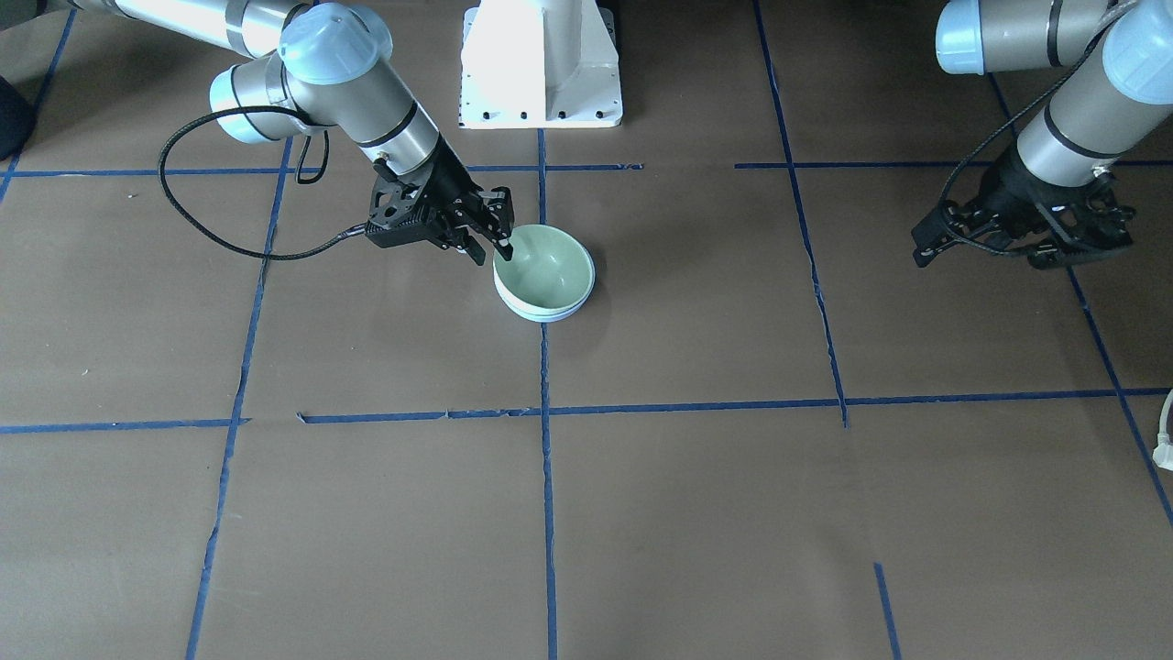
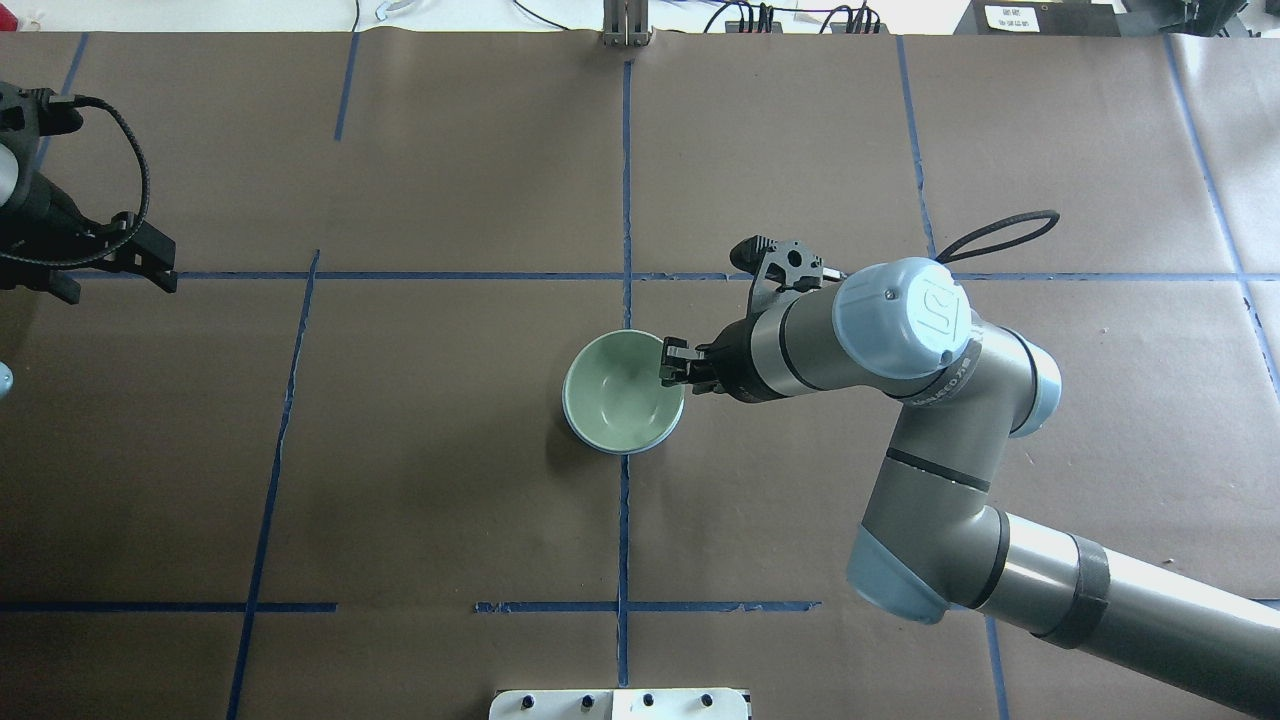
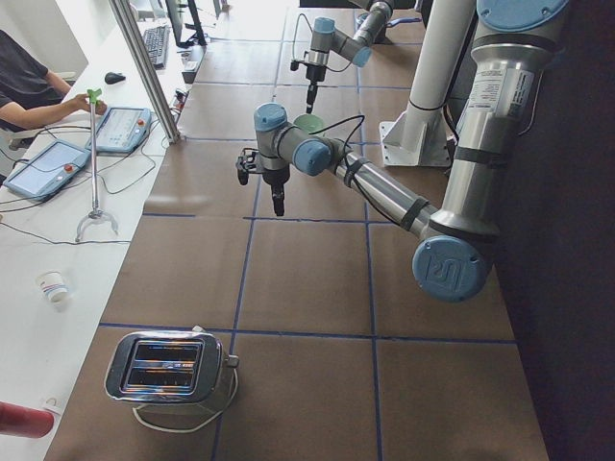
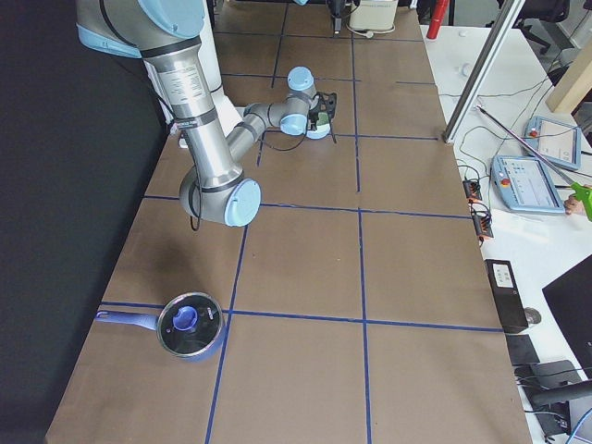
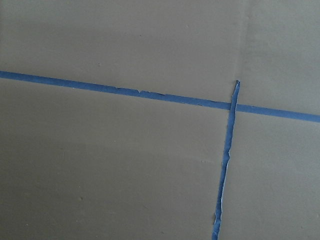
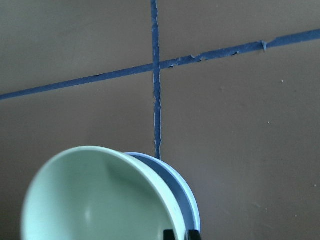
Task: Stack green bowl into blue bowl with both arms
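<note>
The green bowl point(image 1: 545, 261), round, smooth, pale mint and glossy inside, is seated in the blue bowl point(image 1: 550, 313), a round, smooth, pale periwinkle bowl of like size. Only a sliver of the blue bowl's rim is seen beneath it. Both rest near the middle of the brown, paper-covered table point(image 2: 450, 500), on one of its blue tape lines.

The silver-grey right arm point(image 2: 900, 340) is stretched in to the stack, while the left arm point(image 1: 1072, 119) is held well apart from it, so the right is by far the nearer. The right claw point(image 1: 490, 246) is set across the green bowl's rim and is opening. One of its fingers point(image 6: 170, 234) is placed inside the bowl and the other outside, and the wall is being let go between them.

From that claw the bowl lies toward the robot's left and just below. In the right wrist view it is seen slightly tipped in the blue bowl. A full release and a lift clear of the rim are judged to be what remains, or the bowl may be dragged out.

Nothing is seen in the left claw point(image 3: 278, 202); it is wide open.
</note>
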`<move>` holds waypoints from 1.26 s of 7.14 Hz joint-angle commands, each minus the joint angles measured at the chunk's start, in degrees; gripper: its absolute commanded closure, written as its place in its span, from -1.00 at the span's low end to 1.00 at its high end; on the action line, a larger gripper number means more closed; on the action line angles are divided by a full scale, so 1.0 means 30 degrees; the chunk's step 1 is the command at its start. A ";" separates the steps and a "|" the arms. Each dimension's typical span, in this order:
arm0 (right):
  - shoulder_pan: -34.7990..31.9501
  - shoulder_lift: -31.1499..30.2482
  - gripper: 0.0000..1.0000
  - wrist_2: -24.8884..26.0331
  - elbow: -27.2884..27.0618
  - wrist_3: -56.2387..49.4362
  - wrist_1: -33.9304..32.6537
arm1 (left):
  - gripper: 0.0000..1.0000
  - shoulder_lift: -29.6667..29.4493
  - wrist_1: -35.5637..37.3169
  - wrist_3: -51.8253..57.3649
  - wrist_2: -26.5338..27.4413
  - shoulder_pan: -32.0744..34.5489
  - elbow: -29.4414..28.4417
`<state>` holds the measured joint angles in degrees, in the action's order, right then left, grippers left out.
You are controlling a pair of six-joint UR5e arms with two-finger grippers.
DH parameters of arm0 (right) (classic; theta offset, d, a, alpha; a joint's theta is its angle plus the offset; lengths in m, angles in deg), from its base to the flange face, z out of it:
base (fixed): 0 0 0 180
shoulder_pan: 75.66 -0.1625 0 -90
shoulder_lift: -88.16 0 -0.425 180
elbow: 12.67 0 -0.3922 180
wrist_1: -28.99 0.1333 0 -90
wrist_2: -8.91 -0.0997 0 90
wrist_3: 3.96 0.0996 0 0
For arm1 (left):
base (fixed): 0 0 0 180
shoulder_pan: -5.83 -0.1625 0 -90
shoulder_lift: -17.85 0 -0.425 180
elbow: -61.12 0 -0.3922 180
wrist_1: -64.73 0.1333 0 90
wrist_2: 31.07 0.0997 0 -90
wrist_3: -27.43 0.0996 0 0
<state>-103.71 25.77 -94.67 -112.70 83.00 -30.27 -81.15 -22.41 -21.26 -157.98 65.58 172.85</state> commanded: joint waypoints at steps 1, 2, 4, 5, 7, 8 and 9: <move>-0.0370 -0.0003 -1.00 0.0548 -0.0229 0.0282 -0.0108 | -1.00 0.0100 0.0013 0.0000 0.0000 0.0006 -0.0008; -0.1392 -0.0061 -1.00 -0.0558 -0.0346 0.0166 -0.0834 | -1.00 0.0274 0.0013 0.0029 0.0000 0.0122 0.0021; -0.3326 -0.0352 -1.00 -0.2173 -0.2123 -0.4083 -0.6169 | -1.00 0.1149 0.0274 0.3315 -0.0204 0.1432 0.0021; -0.4176 -0.0673 -1.00 -0.2528 -0.3150 -0.8173 -0.9335 | -1.00 0.1764 0.0306 0.5544 -0.0205 0.2515 -0.0153; -0.7854 -0.2392 -1.00 -0.5090 -0.3278 -1.3903 -1.1007 | -1.00 0.2850 0.0306 0.9271 -0.1395 0.5148 -0.1144; -1.0052 -0.3681 -1.00 -0.6560 -0.3161 -1.6856 -1.0979 | -1.00 0.3463 0.0248 1.1724 -0.2392 0.6612 -0.2253; -1.1930 -0.4999 -1.00 -0.7706 -0.2609 -2.0656 -1.0921 | -1.00 0.4136 0.0073 1.4242 -0.2663 0.7758 -0.3105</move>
<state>-131.92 15.64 -112.85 -121.88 34.24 -62.83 -71.13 -21.73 12.42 -163.99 84.14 166.84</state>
